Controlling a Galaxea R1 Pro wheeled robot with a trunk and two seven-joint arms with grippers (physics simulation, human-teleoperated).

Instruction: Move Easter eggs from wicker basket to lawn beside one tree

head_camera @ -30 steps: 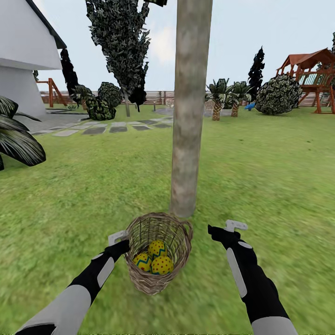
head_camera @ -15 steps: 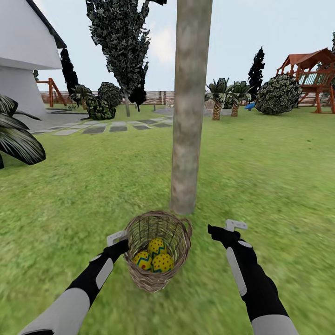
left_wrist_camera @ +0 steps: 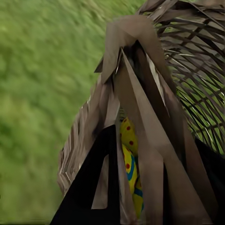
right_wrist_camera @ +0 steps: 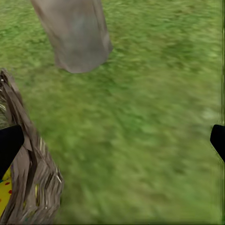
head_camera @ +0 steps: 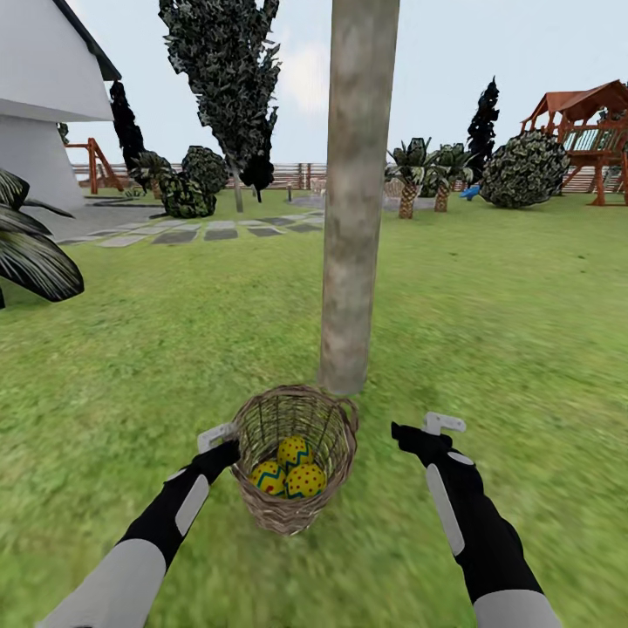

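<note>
The wicker basket (head_camera: 296,506) hangs tilted just above the lawn (head_camera: 488,305), close in front of the grey-beige tree (head_camera: 353,218). Three yellow Easter eggs (head_camera: 295,452) lie inside it, packed together. My left gripper (head_camera: 225,443) is shut on the basket's braided rim; in the left wrist view its black fingers (left_wrist_camera: 89,187) clamp the wicker (left_wrist_camera: 140,70), with a dotted egg (left_wrist_camera: 127,136) behind the weave. My right gripper (head_camera: 429,430) is open and holds nothing, to the right of the basket. In the right wrist view the tree's base (right_wrist_camera: 75,33) and the basket's side (right_wrist_camera: 28,178) show.
A spiky dark plant (head_camera: 30,253) stands at the left, with the white house (head_camera: 44,96) behind it. A grey stepping-stone path (head_camera: 192,234) runs across the back. Palms (head_camera: 410,174), shrubs and a wooden play structure (head_camera: 589,131) stand far right. Grass spreads wide on both sides of the trunk.
The whole view has shifted slightly upward. My left gripper and the basket sit a little higher and about as far from the trunk's base as before. The right gripper holds its place.
</note>
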